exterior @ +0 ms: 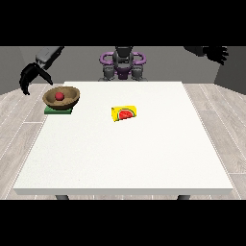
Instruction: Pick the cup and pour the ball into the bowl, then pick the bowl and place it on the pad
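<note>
Start with the hand at the view's left (30, 77): it hangs off the table's left edge, up and to the left of the bowl, fingers spread and drooping, holding nothing and clear of everything. The hand at the view's right (217, 53) is raised high beyond the far right corner, well apart from all objects; its fingers look loosely extended and it too carries nothing. Moving inward, you find the wooden bowl (67, 100) near the table's left edge with the red ball (59, 96) resting inside it, and the bowl itself sitting on the green pad (53, 111), a sliver of which shows under the bowl's near side. Near the table's (125, 158) centre the yellow cup (124, 113) (watermelon print) lies on its side, apart from the bowl. Judged from this layout, both stages appear complete: ball in bowl, bowl on pad. What you should watch is the near hand, since it is the only thing close enough to disturb the result; any sweep inward could clip the bowl's rim, sliding it off the pad or tipping the ball out. The toppled cup could also roll if the table is jolted, though it lies well away from the bowl.
</note>
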